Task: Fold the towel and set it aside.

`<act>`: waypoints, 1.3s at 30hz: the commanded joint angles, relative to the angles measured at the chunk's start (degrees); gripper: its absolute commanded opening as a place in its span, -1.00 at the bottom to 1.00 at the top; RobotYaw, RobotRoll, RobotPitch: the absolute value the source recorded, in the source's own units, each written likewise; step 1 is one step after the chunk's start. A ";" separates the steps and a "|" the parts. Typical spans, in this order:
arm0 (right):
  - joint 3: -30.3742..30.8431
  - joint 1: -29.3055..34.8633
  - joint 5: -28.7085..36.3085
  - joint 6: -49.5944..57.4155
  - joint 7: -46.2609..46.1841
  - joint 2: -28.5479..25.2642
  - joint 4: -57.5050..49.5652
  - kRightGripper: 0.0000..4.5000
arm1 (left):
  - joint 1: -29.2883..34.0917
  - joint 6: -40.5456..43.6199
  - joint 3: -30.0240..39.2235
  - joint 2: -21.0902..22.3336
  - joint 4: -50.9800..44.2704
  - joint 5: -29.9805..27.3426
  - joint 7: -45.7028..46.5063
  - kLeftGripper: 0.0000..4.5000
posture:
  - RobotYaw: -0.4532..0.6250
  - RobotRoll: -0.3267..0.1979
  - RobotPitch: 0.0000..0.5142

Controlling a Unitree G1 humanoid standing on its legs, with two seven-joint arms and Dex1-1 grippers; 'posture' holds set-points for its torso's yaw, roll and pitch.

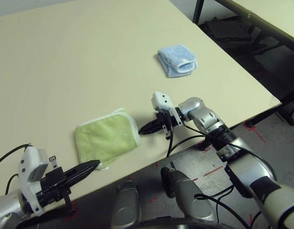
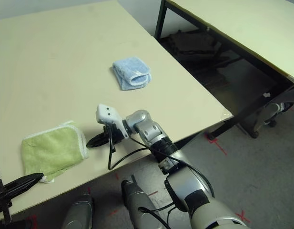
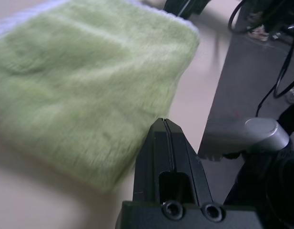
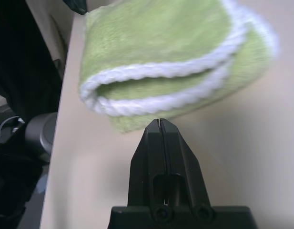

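Left gripper [image 1: 92, 165] pinched shut, empty, tip at the towel's [image 1: 106, 137] six o'clock edge. Right gripper [image 1: 144, 129] also shut and empty — at the towel's three o'clock. Folded near the table's [image 1: 80, 62] front edge, the towel's layered white-edged side faces right; tag and logo unseen.

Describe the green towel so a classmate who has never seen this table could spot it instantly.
On the cream table, look along the near edge. The green towel lies there folded, white stitching along its edges. The blue cloth farther back is smaller and folded.
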 commanded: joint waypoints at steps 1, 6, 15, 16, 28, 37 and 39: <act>-3.36 -2.19 2.05 1.60 2.83 -1.11 0.66 -0.98 | 2.43 -0.01 4.23 -0.23 -1.51 -1.79 -1.21 -1.00 | -0.26 0.25 -0.22; -7.13 -6.18 4.89 6.73 4.71 -1.82 -0.76 -0.98 | 2.29 4.68 10.86 1.04 -6.94 -10.12 1.34 -1.00 | -0.25 0.25 -0.24; -4.36 -4.58 3.22 9.00 -1.71 7.48 -5.52 -0.98 | -11.98 7.39 -0.59 5.51 -1.63 -1.82 8.59 -1.00 | -0.27 0.25 -0.23; -3.93 -4.33 2.67 8.64 -2.33 8.15 -5.33 -0.98 | -12.88 6.96 -1.48 5.48 -0.59 -0.65 8.50 -1.00 | -0.27 0.25 -0.23; 1.39 -1.43 -4.90 1.32 -7.88 13.83 3.14 -0.98 | -23.91 1.51 -9.69 7.42 12.66 11.16 6.67 -1.00 | -0.28 0.25 -0.19; -0.62 -3.76 -8.15 -3.82 -8.25 9.70 11.52 -0.98 | -19.43 -1.97 -7.27 9.06 17.31 13.62 2.14 -1.00 | -0.29 0.25 -0.17; -1.55 -5.16 -7.87 -4.73 -7.96 8.72 13.40 -0.98 | -17.87 -2.48 -5.53 9.33 17.62 13.13 1.08 -1.00 | -0.29 0.25 -0.17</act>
